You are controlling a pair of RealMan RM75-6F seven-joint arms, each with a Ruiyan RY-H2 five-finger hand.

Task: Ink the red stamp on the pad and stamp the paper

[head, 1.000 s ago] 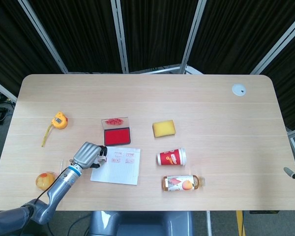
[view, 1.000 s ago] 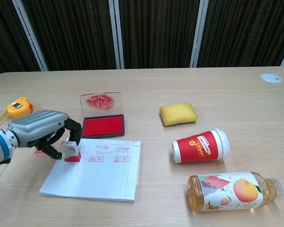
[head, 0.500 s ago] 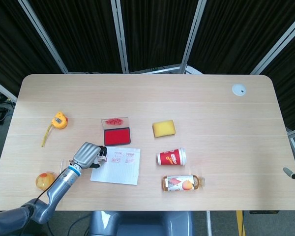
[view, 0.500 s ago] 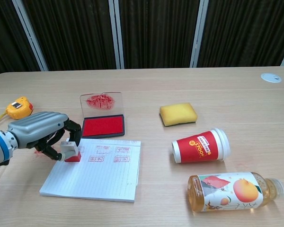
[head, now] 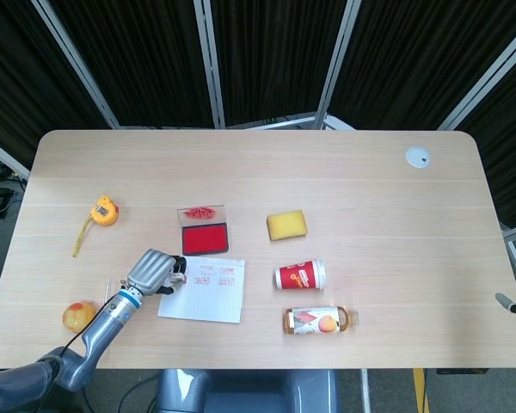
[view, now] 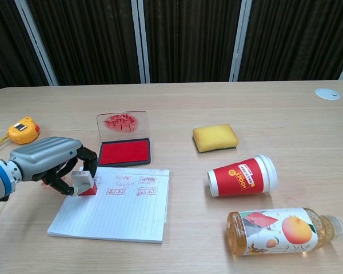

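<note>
Head view looks steeply down over the whole table [head: 344, 172]; chest view faces it low, nearer.

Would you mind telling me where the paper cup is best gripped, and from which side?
Grip the paper cup around its red middle, coming from above. It lies on its side, lid pointing right, with bare table in front and behind for the fingers.

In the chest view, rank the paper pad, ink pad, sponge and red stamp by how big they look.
1. paper pad, clearly largest, though also nearest the camera.
2. ink pad with its raised lid.
3. sponge.
4. red stamp, smallest, held by the left hand on the paper's corner.
</note>
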